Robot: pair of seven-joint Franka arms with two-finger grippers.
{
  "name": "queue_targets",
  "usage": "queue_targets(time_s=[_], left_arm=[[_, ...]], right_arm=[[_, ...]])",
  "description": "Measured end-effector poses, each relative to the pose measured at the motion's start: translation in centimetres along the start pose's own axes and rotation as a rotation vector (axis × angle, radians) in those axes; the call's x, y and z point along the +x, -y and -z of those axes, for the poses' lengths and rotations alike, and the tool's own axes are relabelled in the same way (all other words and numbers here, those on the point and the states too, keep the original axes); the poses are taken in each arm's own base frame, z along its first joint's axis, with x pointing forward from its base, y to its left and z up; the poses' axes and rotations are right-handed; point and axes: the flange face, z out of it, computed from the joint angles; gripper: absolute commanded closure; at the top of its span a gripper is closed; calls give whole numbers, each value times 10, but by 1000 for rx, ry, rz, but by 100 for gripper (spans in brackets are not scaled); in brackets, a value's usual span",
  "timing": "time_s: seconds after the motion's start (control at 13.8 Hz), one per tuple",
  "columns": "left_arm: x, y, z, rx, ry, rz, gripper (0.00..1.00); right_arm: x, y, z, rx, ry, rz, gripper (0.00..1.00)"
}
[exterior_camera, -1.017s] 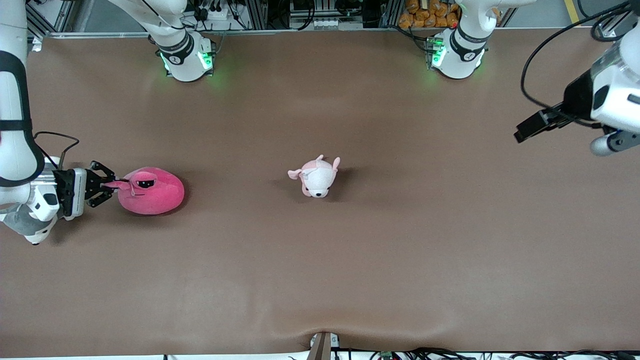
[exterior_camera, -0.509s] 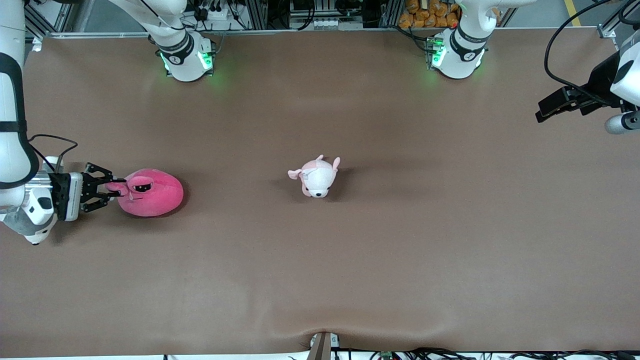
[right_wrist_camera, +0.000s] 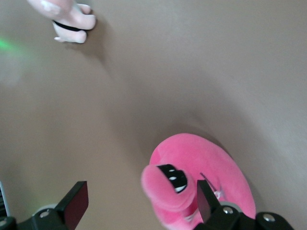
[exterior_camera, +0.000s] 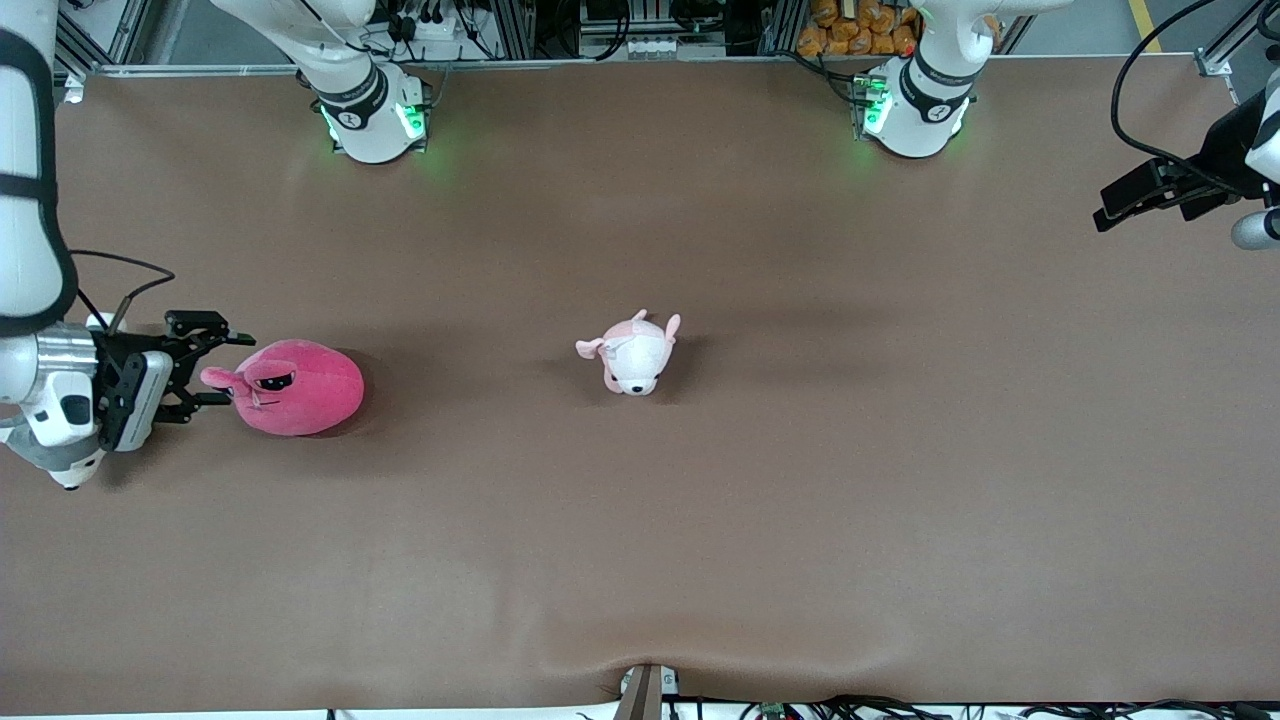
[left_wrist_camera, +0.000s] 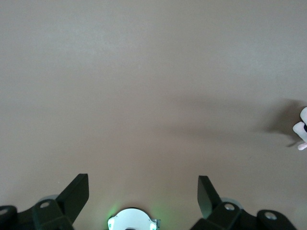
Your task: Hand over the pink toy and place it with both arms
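Note:
The pink toy [exterior_camera: 295,388] lies on the brown table near the right arm's end, with its dark eyes and an ear toward my right gripper [exterior_camera: 228,368]. That gripper is open, raised over the table, its fingers above the toy's ear and not closed on it. In the right wrist view the toy [right_wrist_camera: 206,177] lies on the table below, partly hidden by one finger of the open gripper [right_wrist_camera: 142,191]. My left gripper [exterior_camera: 1115,208] is open and empty, held up over the left arm's end of the table; the left wrist view shows it [left_wrist_camera: 144,184] over bare table.
A small pale pink-and-white plush puppy [exterior_camera: 632,355] lies mid-table, and also shows in the right wrist view [right_wrist_camera: 67,17] and at the edge of the left wrist view [left_wrist_camera: 302,134]. The arm bases [exterior_camera: 370,115] [exterior_camera: 915,110] stand along the edge farthest from the front camera.
My right gripper has opened and let go of the pink toy's ear; the toy has settled on the table. My left gripper has pulled back toward its end of the table.

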Motion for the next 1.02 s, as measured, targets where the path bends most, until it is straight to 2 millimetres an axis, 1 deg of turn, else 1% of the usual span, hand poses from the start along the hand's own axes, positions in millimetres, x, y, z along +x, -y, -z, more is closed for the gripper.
queue_targets(time_s=[0.15,0.22,0.36,0.44,0.73,0.87,1.02], left_arm=[[1,-1,-1,0,-3,-24,0],[1,-2,-1,0,-4,-30,0],[0,-7,-1,1,-5,-39,0],[0,-9,-1,1,-5,-43,0],[-2,-21,-3,12,-1,-66,0],[-2,-21,-4,21,-1,-68,0],[-1,-22,-6,22,2,-68,0]], right_arm=[[21,38,28,-77,32,-88,0],[28,57,42,-107,34,-124,0],[31,86,69,-163,26,-201,0],[30,95,79,-190,22,-240,0],[23,122,111,-255,-13,-355,0],[18,143,131,-305,-25,-440,0],[18,168,147,-355,-46,-526,0]])
